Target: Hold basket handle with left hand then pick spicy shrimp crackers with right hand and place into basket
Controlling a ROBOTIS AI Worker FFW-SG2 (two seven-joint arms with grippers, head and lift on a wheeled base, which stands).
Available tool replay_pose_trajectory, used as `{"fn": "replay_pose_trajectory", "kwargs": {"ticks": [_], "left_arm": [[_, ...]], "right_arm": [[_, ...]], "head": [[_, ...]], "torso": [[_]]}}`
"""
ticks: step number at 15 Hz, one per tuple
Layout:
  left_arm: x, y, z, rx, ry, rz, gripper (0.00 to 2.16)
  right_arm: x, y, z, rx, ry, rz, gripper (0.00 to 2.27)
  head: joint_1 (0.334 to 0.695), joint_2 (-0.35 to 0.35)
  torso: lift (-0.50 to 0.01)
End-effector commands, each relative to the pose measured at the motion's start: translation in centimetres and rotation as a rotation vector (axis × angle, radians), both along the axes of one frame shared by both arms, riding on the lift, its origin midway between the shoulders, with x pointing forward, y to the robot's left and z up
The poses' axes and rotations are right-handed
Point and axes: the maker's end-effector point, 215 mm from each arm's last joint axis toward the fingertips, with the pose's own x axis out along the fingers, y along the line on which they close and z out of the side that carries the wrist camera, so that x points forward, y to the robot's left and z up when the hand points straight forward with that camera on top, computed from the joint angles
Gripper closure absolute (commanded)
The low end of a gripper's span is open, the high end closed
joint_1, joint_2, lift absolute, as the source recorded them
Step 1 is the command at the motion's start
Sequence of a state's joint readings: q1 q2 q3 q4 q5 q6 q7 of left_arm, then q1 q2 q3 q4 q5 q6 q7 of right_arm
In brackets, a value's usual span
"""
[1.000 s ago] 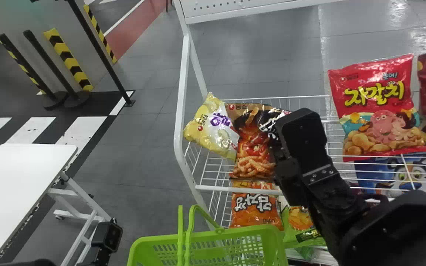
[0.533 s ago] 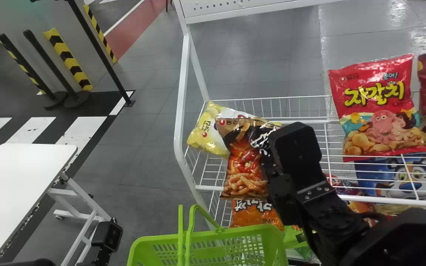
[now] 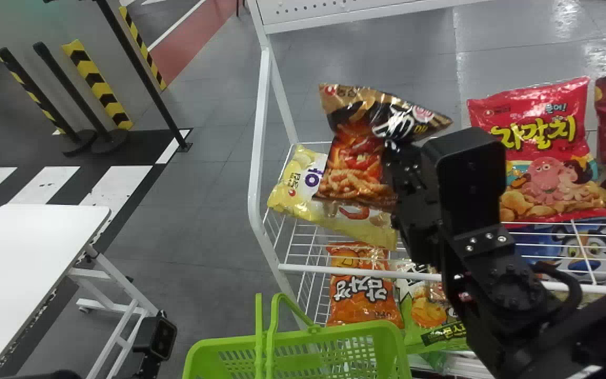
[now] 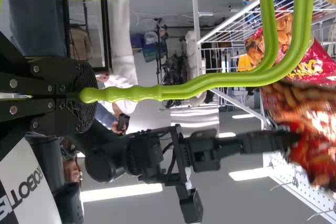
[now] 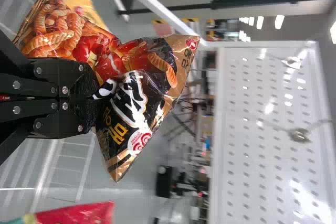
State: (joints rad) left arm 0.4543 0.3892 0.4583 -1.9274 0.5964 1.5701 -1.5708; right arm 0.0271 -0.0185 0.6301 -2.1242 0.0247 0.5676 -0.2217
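Left wrist view: the left gripper [image 4: 88,96] clamps the basket handle [image 4: 210,84]. Head view: the right gripper [image 3: 395,152] clenches the cracker bag [image 3: 355,158].

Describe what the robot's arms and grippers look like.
The right arm is black, with blocky bolted joints, a boxy housing and a dark curved cable. The left gripper and right gripper look alike: black, with rounded ends and round silvery screws.
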Motion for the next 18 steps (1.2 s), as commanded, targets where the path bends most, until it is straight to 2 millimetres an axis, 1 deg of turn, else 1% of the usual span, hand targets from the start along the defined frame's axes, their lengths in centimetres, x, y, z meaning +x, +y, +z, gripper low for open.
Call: {"fn": "replay_pose_trajectory", "kwargs": {"ticks": [1, 3, 6, 7, 9, 10, 11, 12, 14, 15, 17, 18], "left_arm": [[0.1, -0.4, 0.3, -0.015, -0.007, -0.009, 2.13], [0.0, -0.2, 0.2, -0.013, -0.001, -0.005, 2.13], [-0.1, -0.1, 0.1, -0.011, 0.002, -0.001, 2.13], [-0.2, -0.2, 0.2, -0.013, 0.001, -0.002, 2.13], [-0.2, -0.2, 0.2, -0.013, 0.000, -0.003, 2.13], [-0.2, -0.3, 0.2, -0.013, 0.000, -0.004, 2.13], [-0.2, -0.3, 0.2, -0.014, 0.001, -0.005, 2.13], [-0.3, -0.4, 0.2, -0.014, 0.002, -0.008, 2.13], [-0.3, -0.4, 0.1, -0.017, 0.002, -0.004, 2.13], [-0.4, -0.3, 0.1, -0.016, 0.003, -0.002, 2.13], [-0.4, -0.3, 0.1, -0.016, 0.003, -0.002, 2.13], [-0.4, -0.4, 0.1, -0.017, 0.004, -0.004, 2.13]], "right_arm": [[1.6, -2.4, 0.0, -0.009, -0.033, -0.060, 2.14], [2.2, -4.1, -1.3, -0.041, -0.021, -0.099, 2.08], [2.7, -5.5, -2.4, -0.073, -0.018, -0.135, 2.07], [3.0, -5.9, -2.4, -0.074, -0.021, -0.148, 1.96], [3.8, -6.7, -2.2, -0.079, -0.030, -0.165, 1.89], [4.5, -6.8, -2.5, -0.090, -0.028, -0.168, 1.55], [5.6, -6.8, -3.4, -0.119, -0.015, -0.172, 0.57], [6.4, -7.0, -5.4, -0.169, 0.035, -0.177, 0.00], [6.6, -7.0, -7.1, -0.185, 0.066, -0.186, 0.01], [6.8, -7.1, -7.6, -0.192, 0.074, -0.188, 0.05], [6.7, -7.2, -7.9, -0.193, 0.077, -0.191, 0.06], [6.2, -7.3, -8.3, -0.189, 0.087, -0.189, 0.06]], "head": [[0.695, 0.350], [0.695, 0.350], [0.695, 0.350], [0.695, 0.350], [0.695, 0.350], [0.695, 0.350], [0.695, 0.348], [0.695, 0.339], [0.695, 0.328], [0.695, 0.323], [0.695, 0.320], [0.695, 0.319]], "torso": [[-0.007], [-0.007], [-0.007], [-0.007], [-0.007], [-0.007], [-0.007], [-0.007], [-0.007], [-0.007], [-0.007], [-0.007]]}}
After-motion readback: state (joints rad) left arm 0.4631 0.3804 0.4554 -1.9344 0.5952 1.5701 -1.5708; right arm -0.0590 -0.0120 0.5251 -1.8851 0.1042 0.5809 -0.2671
